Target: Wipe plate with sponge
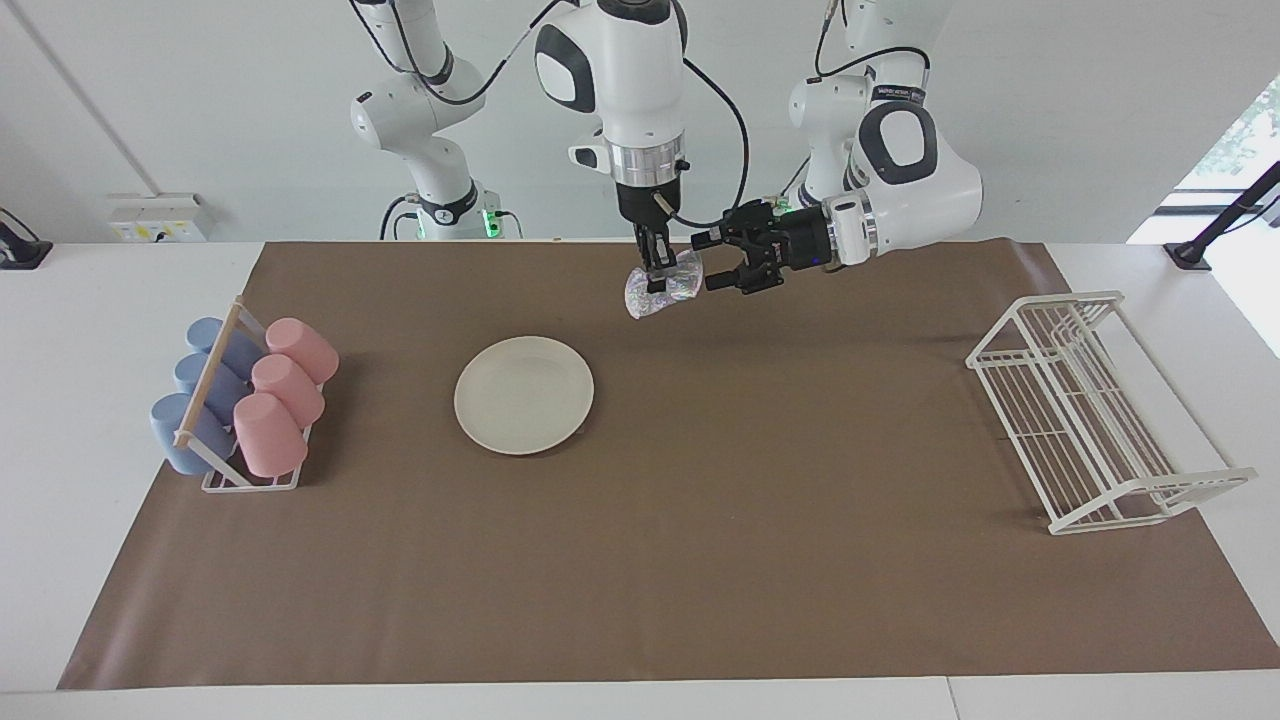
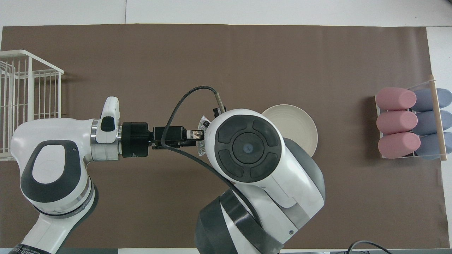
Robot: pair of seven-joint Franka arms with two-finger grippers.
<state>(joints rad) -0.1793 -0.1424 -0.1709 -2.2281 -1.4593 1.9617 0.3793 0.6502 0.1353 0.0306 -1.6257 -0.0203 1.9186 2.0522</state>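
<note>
The cream-white plate (image 1: 523, 394) lies flat on the brown mat; in the overhead view the plate (image 2: 298, 123) is partly covered by my right arm. My right gripper (image 1: 656, 280) points straight down and is shut on the silvery glittering sponge (image 1: 640, 300), held up over bare mat, not over the plate. My left gripper (image 1: 712, 263) reaches in sideways, open, its fingertips at the sponge's edge. In the overhead view the left gripper (image 2: 197, 135) meets the sponge (image 2: 202, 124), and the right gripper is hidden under its own arm.
A rack of pink and blue cups (image 1: 245, 400) lying on their sides stands at the right arm's end of the table and also shows in the overhead view (image 2: 409, 123). A white wire dish rack (image 1: 1090, 410) stands at the left arm's end, also seen from overhead (image 2: 28, 98).
</note>
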